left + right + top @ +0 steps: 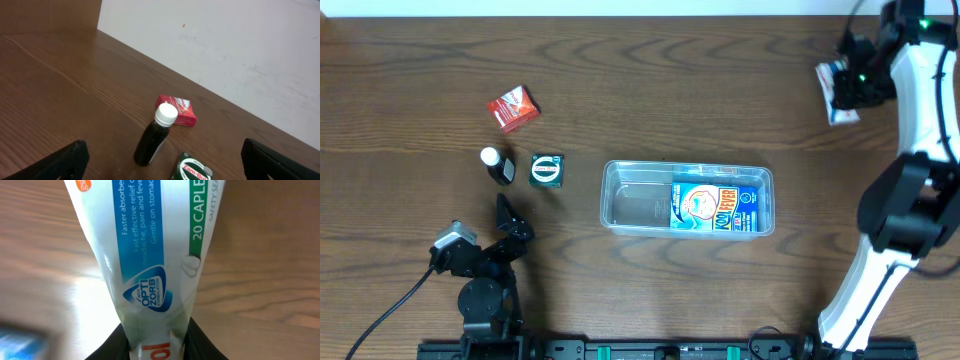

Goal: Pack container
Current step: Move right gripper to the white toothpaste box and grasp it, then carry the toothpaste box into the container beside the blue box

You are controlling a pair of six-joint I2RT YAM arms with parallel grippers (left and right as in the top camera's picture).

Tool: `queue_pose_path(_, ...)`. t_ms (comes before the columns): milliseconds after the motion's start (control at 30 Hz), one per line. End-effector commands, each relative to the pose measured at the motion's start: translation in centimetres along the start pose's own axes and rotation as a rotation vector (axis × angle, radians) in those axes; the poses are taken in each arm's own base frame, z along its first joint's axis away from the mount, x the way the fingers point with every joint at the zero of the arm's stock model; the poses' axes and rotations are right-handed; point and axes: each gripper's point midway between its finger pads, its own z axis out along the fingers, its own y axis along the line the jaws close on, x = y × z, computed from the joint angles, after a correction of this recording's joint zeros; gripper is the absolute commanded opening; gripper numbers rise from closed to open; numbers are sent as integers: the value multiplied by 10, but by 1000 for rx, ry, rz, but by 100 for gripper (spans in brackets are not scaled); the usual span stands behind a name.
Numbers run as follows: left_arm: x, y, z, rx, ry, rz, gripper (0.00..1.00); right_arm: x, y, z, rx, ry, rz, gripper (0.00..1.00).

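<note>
Container [635, 195] sitting mid-worktop, already holding blue sachet box [715, 208]. My right hand [842, 88] clamping white caplet box [150, 255], hovering at far right, well apart from container, toward back edge. My left hand [510, 218] gaping, gripping nothing, left of container. Red box [513, 108], dark bottle [498, 165], green tin [547, 169] lying unpacked near left hand. Judging one of five packed.

The overhead camera looked straight down on the whole counter [620, 80], the container [635, 195] near mid-frame. The left wrist camera sat low, facing the counter's far edge across the dark bottle [152, 137] and red box [179, 111], both also seen from overhead. The right wrist camera sat tight against the white carton [150, 255], which overhead showed at far right.
</note>
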Motion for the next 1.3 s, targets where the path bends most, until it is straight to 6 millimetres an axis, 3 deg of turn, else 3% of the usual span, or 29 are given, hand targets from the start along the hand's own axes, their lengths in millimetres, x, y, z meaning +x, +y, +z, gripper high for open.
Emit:
queue_pose_path(0,16,8,2,-25,36,23,98,-17,53,-62,-9,-118,-138,25)
queue_pose_path(233,16,8,2,-25,36,23,98,13,141,-109,-61,-89,-393,30)
queue_pose_path(433,16,8,2,-25,36,23,98,59,197,-120,-190,32,-620,29)
queue_pose_path(567,16,8,2,-25,36,23,98,77,226,-122,-296,67,-715,30)
queue_pose_path(800,16,8,2,-25,36,23,98,95,248,-111,-325,129,-798,37)
queue_pose_path(1267,16,8,2,-25,36,23,98,128,252,-72,-374,278,-805,32)
